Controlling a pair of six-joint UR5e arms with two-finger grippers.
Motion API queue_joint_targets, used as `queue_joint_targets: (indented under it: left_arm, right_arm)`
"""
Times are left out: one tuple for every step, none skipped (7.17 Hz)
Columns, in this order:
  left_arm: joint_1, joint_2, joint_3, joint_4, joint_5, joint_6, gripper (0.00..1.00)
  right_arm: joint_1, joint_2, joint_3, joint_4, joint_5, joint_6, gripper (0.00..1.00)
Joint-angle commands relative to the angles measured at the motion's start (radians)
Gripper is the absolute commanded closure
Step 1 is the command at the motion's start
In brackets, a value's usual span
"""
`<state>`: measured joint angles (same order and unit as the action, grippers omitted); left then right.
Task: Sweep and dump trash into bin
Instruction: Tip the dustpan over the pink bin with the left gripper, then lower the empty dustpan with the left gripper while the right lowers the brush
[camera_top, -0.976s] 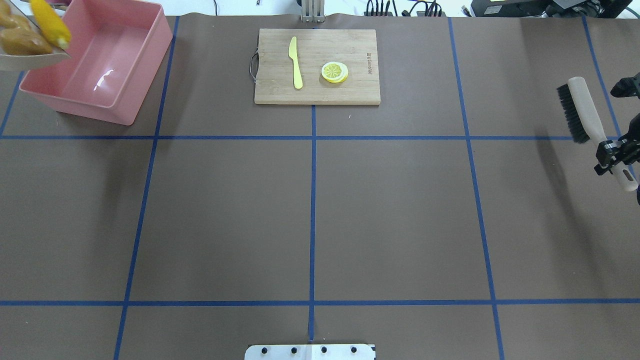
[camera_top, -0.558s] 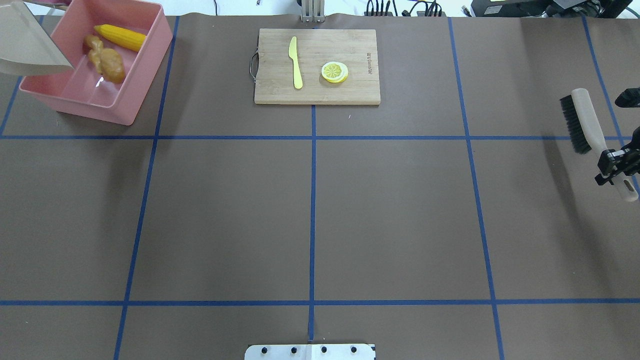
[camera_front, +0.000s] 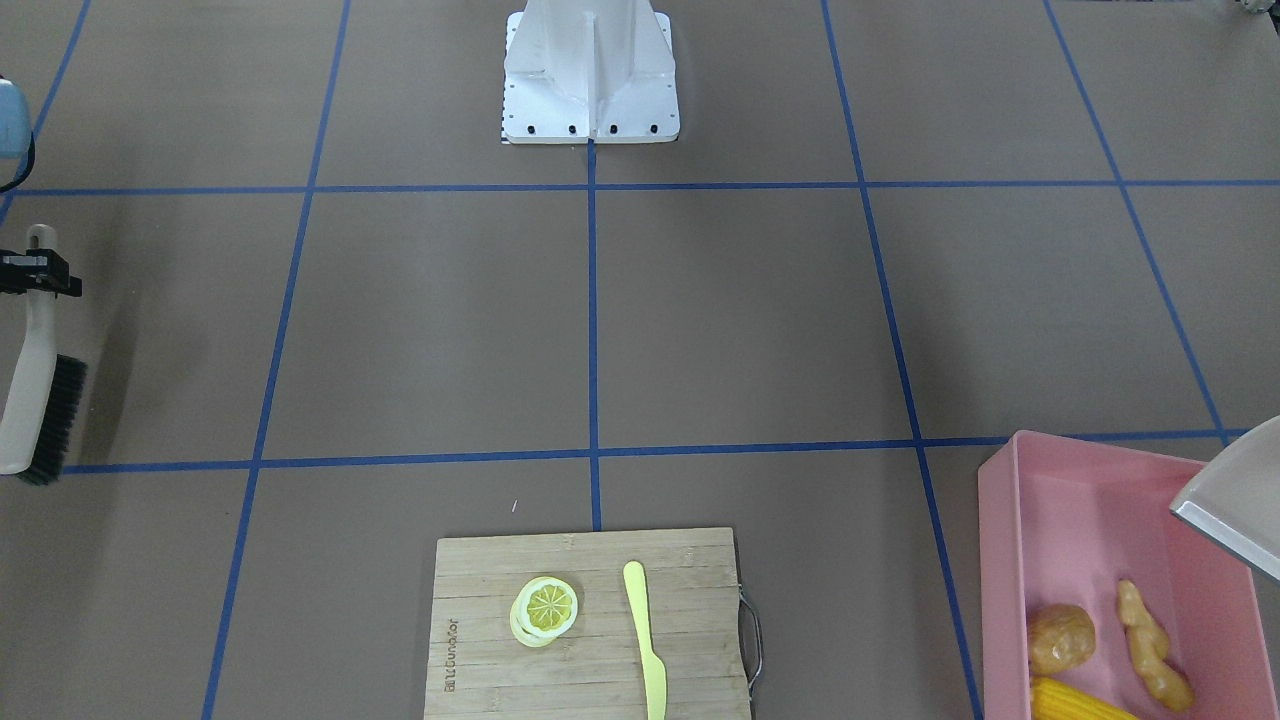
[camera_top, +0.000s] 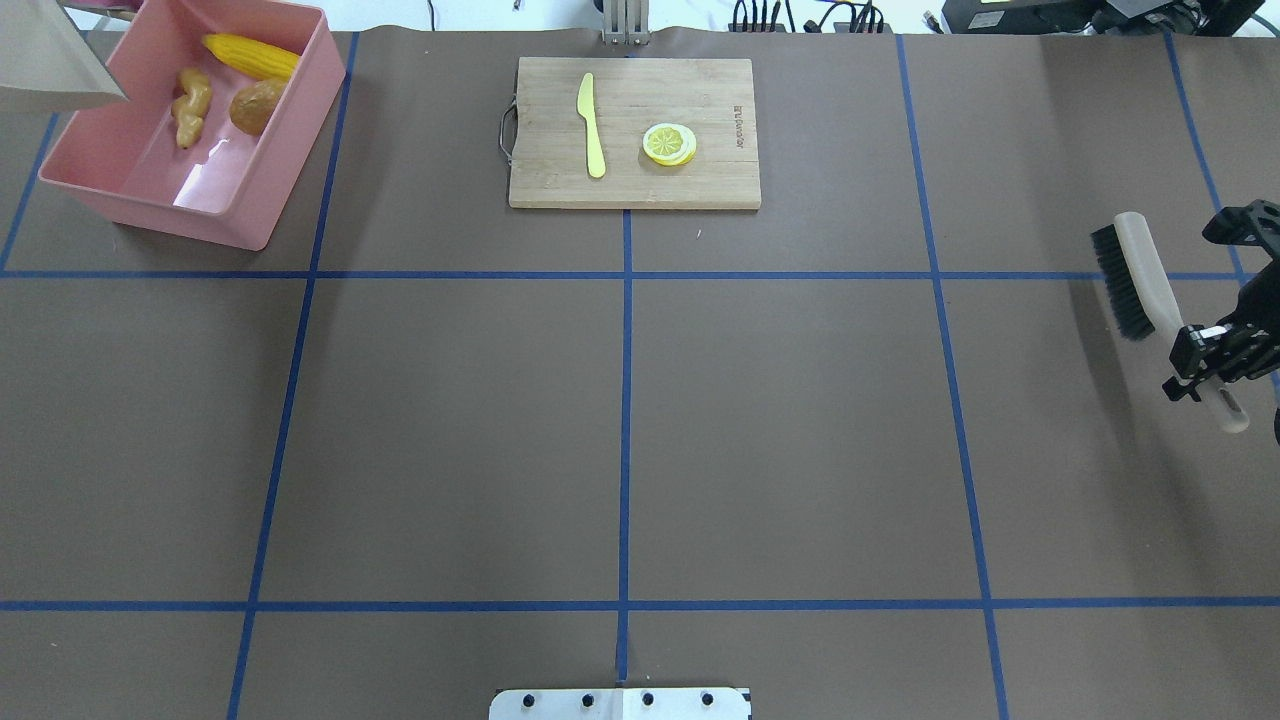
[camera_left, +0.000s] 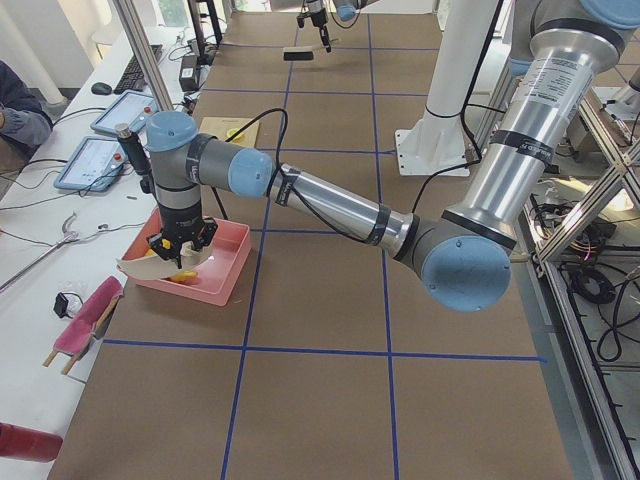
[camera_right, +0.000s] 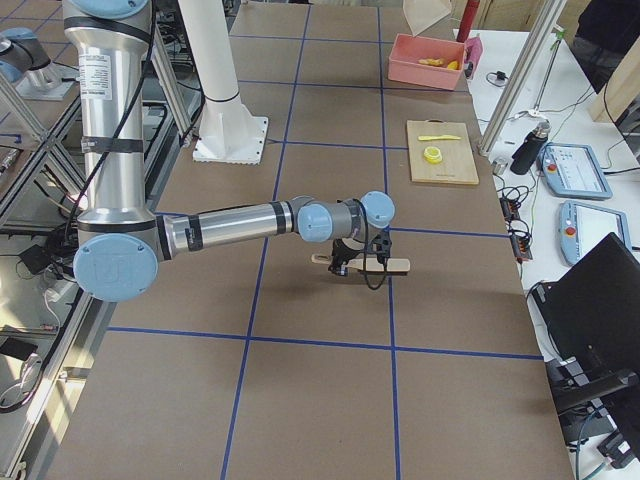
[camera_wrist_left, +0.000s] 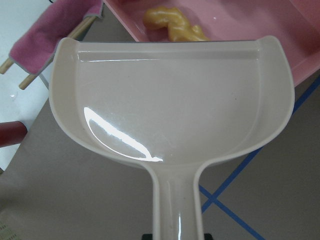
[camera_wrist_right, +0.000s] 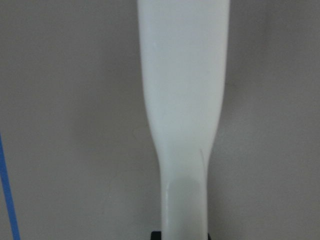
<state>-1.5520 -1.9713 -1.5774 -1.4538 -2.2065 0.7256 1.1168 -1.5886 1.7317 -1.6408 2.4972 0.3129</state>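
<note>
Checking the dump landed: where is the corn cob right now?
Overhead view: the corn cob lies inside the pink bin at the table's far-left corner, near its far wall, just beyond the potato lump and ginger root.

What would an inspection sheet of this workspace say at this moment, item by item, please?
Surface: brown table with a blue tape grid.
Job's things: corn cob, ginger root and potato lump lie in the pink bin; dustpan empty, held above the bin's edge.
Clutter: cutting board with knife and lemon slice.
Grippers: left gripper, jaws shut on the dustpan handle; right gripper, jaws shut on the brush handle.
Cables: cables at the far table edge.
Surroundings: tablets and a person's sleeve at a side bench.
</note>
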Motion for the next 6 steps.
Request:
queue_joint_targets:
  left_arm:
    - [0.024,0.075,-0.074,-0.200,-0.084,-0.009,1.00]
    - [0.132,0.113,-0.085,-0.347,-0.102,-0.011,1.00]
    - [0.262,0.117,-0.096,-0.491,-0.122,-0.105,1.00]
    - [0.389,0.117,-0.104,-0.642,-0.115,-0.199,1.00]
    - [0.515,0.118,-0.160,-0.708,-0.113,-0.266,1.00]
    - [0.608,0.120,-0.214,-0.705,-0.110,-0.296,1.00]
  right_arm:
    - [-0.060,-0.005,0.002,0.001,0.000,0.040,1.00]
    - [-0.080,-0.007,0.002,0.001,0.003,0.046,1.00]
    - [-0.100,-0.011,0.009,0.001,0.003,0.076,1.00]
    - [-0.123,-0.011,0.022,0.003,0.003,0.122,1.00]
    - [-0.149,-0.011,0.028,0.004,0.002,0.152,1.00]
    - [-0.153,-0.011,0.026,0.003,0.003,0.153,1.00]
